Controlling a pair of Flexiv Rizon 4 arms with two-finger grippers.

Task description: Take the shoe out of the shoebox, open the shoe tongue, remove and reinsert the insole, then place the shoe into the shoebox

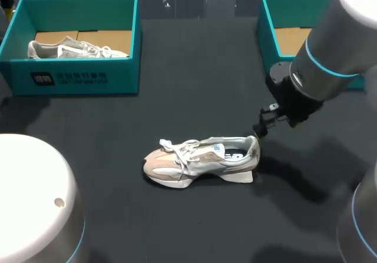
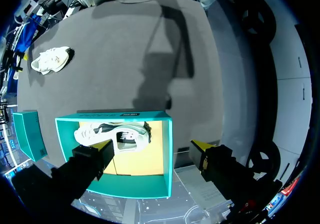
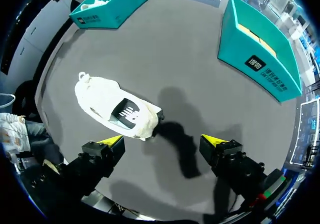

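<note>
R gripper (image 3: 161, 143): fingers wide apart, nothing btwn them, just by heel of shoe (image 1: 200, 160). Shoe sits upright on its sole, mid table (image 1: 177, 98), toe twd left edge. L gripper (image 2: 152, 148): also wide apart, empty, above box (image 2: 169, 156) at far-left corner w/ 2nd shoe (image 2: 112, 134) inside.
</note>
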